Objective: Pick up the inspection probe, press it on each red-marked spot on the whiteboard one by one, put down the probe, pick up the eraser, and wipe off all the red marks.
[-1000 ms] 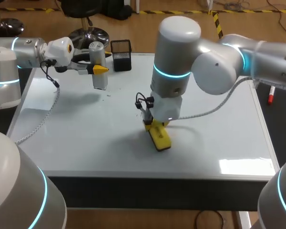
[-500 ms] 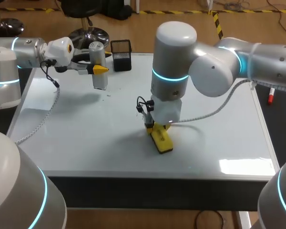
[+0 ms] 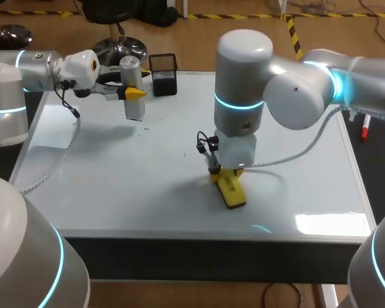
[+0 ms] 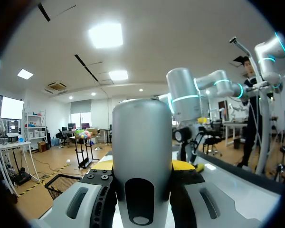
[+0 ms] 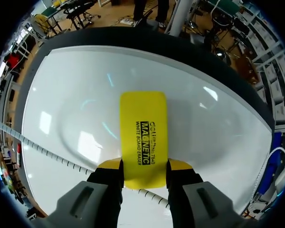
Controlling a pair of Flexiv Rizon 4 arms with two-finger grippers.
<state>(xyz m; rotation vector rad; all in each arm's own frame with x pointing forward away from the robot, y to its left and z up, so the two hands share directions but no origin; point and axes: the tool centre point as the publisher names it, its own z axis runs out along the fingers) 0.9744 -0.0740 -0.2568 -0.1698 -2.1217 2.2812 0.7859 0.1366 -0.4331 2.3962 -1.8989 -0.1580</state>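
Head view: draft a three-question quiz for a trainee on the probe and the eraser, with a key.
1. True or false: the right gripper is shut on the yellow eraser.
2. Pick one. The inspection probe is: A) lying flat next to the eraser; B) upright in the left gripper; C) held by the right gripper.
3. Short answer: what stands at the back of the table just beside the probe?

Key: 1 true. 2 B. 3 the black mesh holder.
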